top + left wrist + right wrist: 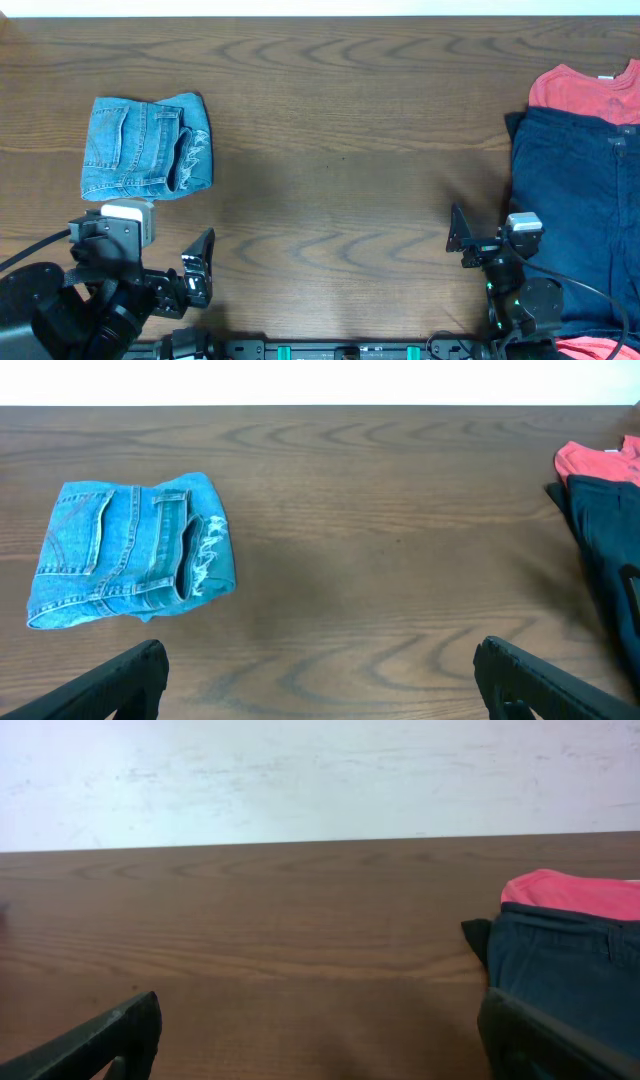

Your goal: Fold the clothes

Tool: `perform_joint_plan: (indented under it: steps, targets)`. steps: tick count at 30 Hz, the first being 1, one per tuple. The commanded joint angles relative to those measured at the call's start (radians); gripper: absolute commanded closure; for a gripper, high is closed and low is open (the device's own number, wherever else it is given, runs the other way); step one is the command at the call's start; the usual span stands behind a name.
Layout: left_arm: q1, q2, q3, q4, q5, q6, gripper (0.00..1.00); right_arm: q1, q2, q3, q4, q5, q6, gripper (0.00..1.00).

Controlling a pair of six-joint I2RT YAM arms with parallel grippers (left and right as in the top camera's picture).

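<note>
The light blue denim jeans [146, 147] lie folded into a compact bundle at the left of the table, a back pocket facing up and whitish frayed patches at the right edge. They also show in the left wrist view [132, 550]. My left gripper [198, 265] is open and empty near the front edge, below and right of the jeans; its fingers frame the left wrist view [320, 680]. My right gripper [458, 238] is open and empty at the front right; it shows in the right wrist view [320, 1040].
A pile of other clothes lies at the right edge: a dark navy garment [575, 210] and a red one [585, 93] behind it, seen also in the right wrist view [560, 970]. The brown wooden table [340, 150] spans the view.
</note>
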Motion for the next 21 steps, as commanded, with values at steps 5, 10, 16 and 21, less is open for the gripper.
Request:
perform_joint_plan:
  steps: [5, 10, 16, 21]
  targets:
    - [-0.004, 0.000, 0.010, -0.001, -0.005, 0.017, 0.02, -0.007, -0.008, -0.026, 0.135, 0.017, -0.009, 0.01]
    - [-0.004, 0.000, 0.010, 0.000, -0.005, 0.017, 0.02, -0.007, -0.008, -0.039, 0.201, -0.022, -0.010, 0.01]
    - [-0.004, 0.000, 0.010, 0.000, -0.005, 0.017, 0.02, -0.007, -0.008, -0.039, 0.324, -0.035, -0.010, 0.01]
    - [-0.004, 0.000, 0.010, -0.001, -0.005, 0.017, 0.02, -0.007, -0.008, -0.039, 0.329, -0.018, -0.021, 0.01]
